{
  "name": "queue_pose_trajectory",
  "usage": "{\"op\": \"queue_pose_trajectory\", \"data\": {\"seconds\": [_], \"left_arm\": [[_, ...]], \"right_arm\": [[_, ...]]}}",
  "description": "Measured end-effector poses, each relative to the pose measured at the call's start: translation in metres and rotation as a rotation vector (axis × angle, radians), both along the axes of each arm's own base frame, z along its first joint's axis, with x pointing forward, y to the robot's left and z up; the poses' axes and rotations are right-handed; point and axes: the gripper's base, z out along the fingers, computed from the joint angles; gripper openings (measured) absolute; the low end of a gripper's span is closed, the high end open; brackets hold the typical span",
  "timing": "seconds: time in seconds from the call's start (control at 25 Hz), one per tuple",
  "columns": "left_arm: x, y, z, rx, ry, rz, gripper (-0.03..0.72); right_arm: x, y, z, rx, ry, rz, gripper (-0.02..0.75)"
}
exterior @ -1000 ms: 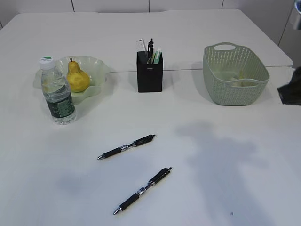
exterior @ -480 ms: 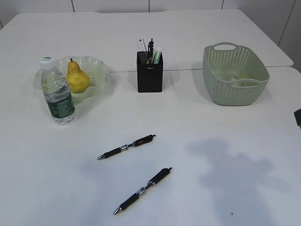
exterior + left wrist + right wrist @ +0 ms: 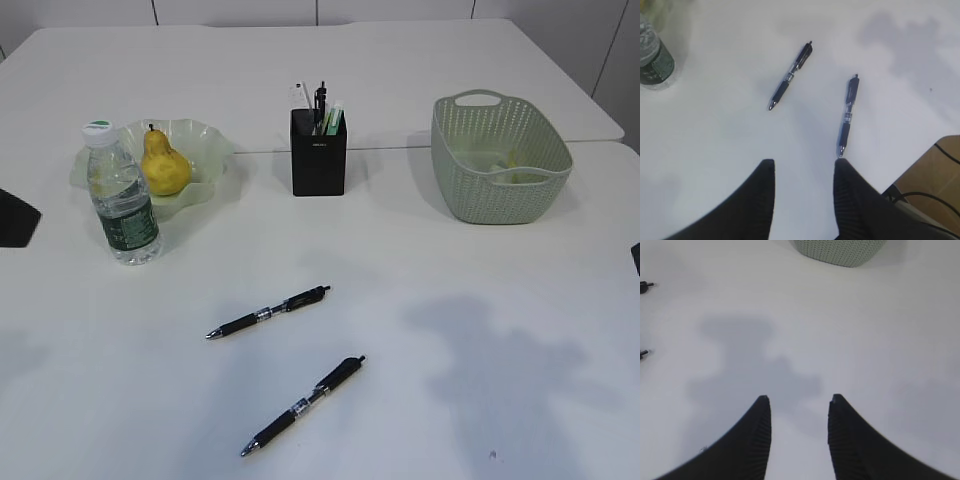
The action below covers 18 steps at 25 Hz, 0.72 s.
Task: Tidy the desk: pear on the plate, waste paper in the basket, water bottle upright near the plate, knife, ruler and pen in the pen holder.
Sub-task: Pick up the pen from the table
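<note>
The yellow pear (image 3: pixel 165 165) lies in the pale green plate (image 3: pixel 208 146). Just in front of the plate, the water bottle (image 3: pixel 122 200) (image 3: pixel 655 62) stands upright. The black pen holder (image 3: pixel 318 158) holds several upright items, among them a clear strip that looks like the ruler (image 3: pixel 300 97); I cannot make out the knife. Pale and yellow waste paper (image 3: pixel 508 160) shows inside the basket (image 3: pixel 500 200) (image 3: pixel 840 250). Two black pens (image 3: pixel 268 312) (image 3: pixel 303 405) lie on the table. My left gripper (image 3: pixel 804 162) hovers open and empty high above the table. The right gripper (image 3: pixel 799 399) is open over bare table.
The white table (image 3: pixel 450 300) carries arm shadows at the front right. A dark part of the left arm (image 3: pixel 15 218) shows at the left edge. The table's edge with a cable and wooden floor (image 3: pixel 935 170) appears in the left wrist view.
The right arm has drawn back almost out of the exterior view at the right edge. A dark part of the left arm has come in at the left edge. Objects have not moved.
</note>
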Motion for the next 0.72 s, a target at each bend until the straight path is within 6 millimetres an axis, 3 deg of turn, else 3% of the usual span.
{"op": "queue_pose_trajectory", "data": {"seconds": [0.2,0.48,0.72], "left_arm": [[0.026,-0.010,-0.018,0.062,0.020,-0.071,0.314],[0.073,-0.028,-0.017,0.113,0.036,-0.121,0.328],[0.117,-0.045,-0.032,0.212,0.133,-0.188,0.329]], "right_arm": [[0.000,0.000,0.000,-0.001,0.002,-0.001,0.318],[0.000,0.000,0.000,-0.001,0.002,-0.001,0.317],[0.000,0.000,0.000,0.000,0.002,-0.002,0.317]]}}
